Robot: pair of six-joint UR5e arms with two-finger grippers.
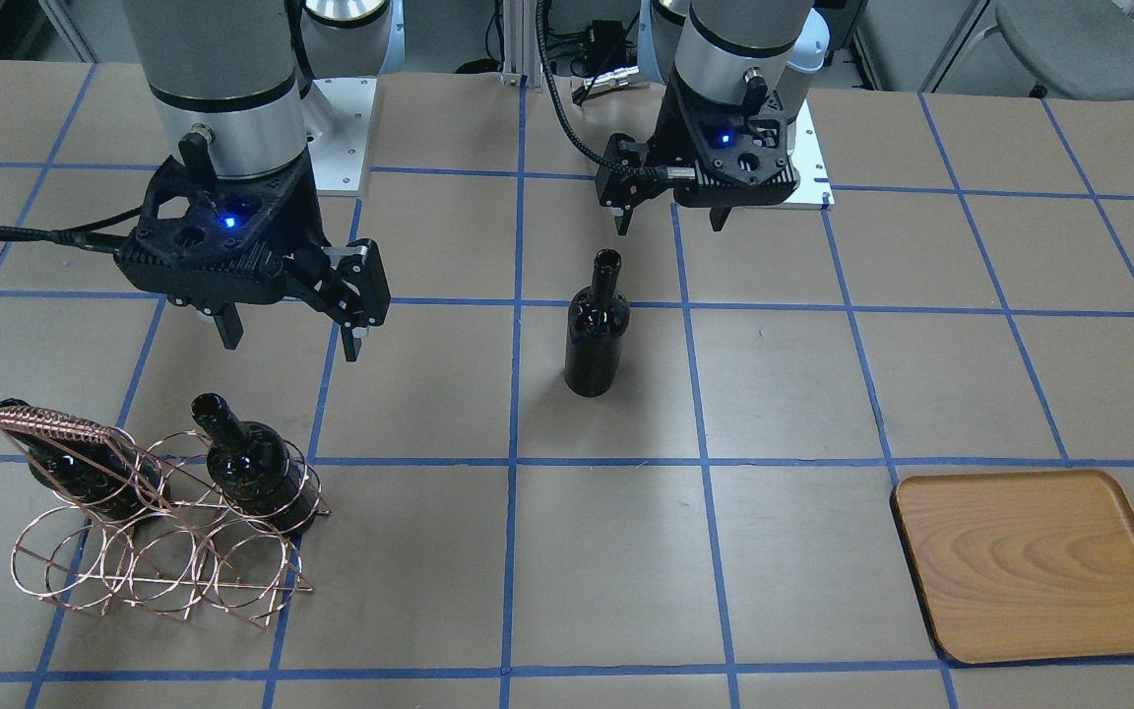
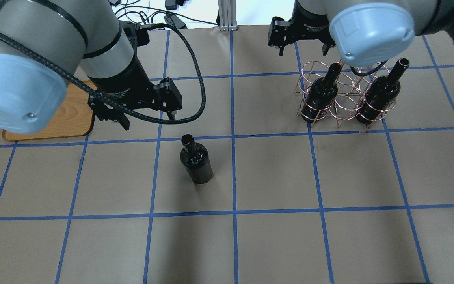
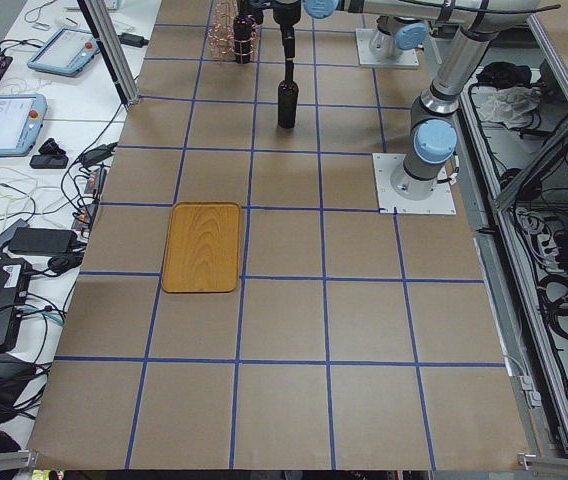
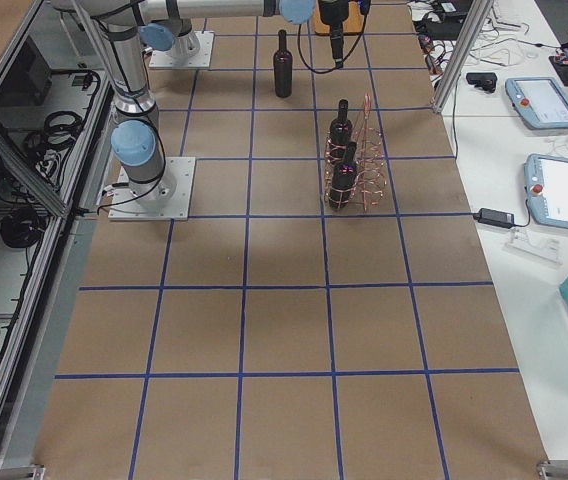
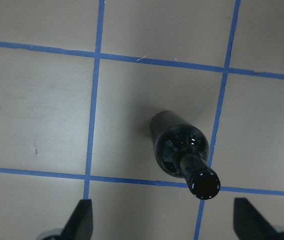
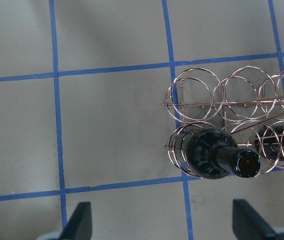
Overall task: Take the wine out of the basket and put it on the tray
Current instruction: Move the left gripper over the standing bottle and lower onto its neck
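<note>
One wine bottle stands upright on the table near the middle, outside the basket; it also shows in the overhead view. My left gripper is open and empty, above and slightly robot-side of it; in the left wrist view the bottle lies between and ahead of the fingers. The copper wire basket holds two more bottles. My right gripper is open and empty, raised beside the basket. The wooden tray is bare.
In the overhead view the left arm hides part of the tray. Blue tape lines grid the brown table. The arms' white base plates sit at the robot side. Tablets and cables lie on a bench along the table side opposite the arms' bases.
</note>
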